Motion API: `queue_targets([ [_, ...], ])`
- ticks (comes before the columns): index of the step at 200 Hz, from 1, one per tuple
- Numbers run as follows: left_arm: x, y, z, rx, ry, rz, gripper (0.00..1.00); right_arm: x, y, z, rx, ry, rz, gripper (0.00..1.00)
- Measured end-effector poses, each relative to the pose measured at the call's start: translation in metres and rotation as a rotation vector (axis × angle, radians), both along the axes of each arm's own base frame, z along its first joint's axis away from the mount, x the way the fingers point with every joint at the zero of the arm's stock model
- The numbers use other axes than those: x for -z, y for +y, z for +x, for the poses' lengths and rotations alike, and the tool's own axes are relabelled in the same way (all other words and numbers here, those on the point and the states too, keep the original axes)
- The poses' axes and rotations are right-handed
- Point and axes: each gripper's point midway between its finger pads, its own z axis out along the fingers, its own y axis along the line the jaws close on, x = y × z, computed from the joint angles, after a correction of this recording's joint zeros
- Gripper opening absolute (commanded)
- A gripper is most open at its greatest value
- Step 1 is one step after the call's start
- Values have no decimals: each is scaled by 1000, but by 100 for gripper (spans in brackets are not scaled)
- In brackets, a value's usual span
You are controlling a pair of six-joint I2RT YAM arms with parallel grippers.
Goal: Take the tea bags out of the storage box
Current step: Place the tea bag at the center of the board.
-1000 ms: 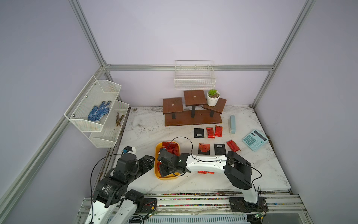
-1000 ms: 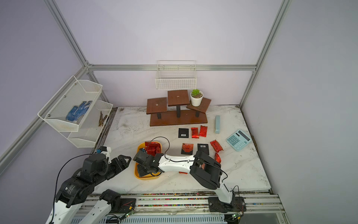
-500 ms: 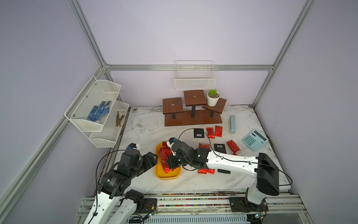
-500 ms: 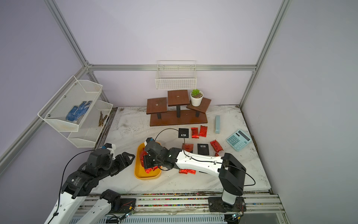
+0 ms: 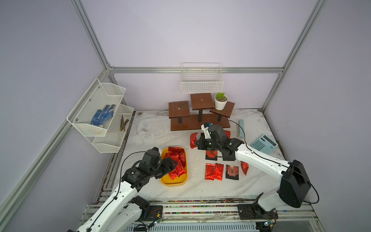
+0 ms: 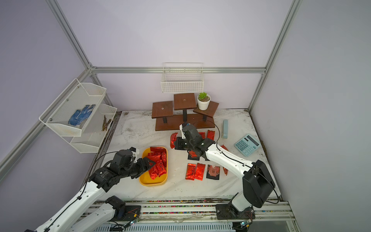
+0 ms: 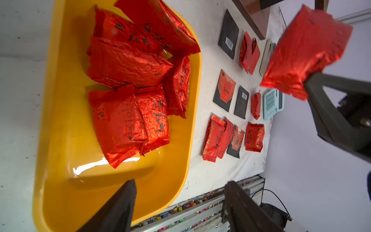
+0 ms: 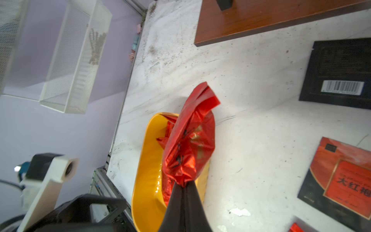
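The right gripper (image 8: 181, 185) pinches one shiny red foil tea bag (image 8: 190, 138) tight and holds it up over the white table (image 5: 160, 128), away from the shallow yellow plastic storage box (image 7: 60, 120). The left gripper (image 7: 180, 183) is wide open with nothing in it, just beside the red tea bags (image 7: 124, 66) in the box, so it is nearer.

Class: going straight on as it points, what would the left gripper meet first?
Probably the red tea bags heaped in the storage box, which the left gripper aims into; depth is unclear.
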Motion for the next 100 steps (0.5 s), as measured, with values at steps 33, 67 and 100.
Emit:
queue_targets([
  [33, 3, -9, -8, 14, -12, -31, 72, 52, 11, 43, -31, 80, -53, 0],
  [67, -2, -3, -16, -14, -51, -76, 73, 95, 22, 71, -56, 138, -83, 0],
  [100, -9, 5, -23, -40, -78, -91, 73, 121, 24, 87, -54, 176, -88, 0],
])
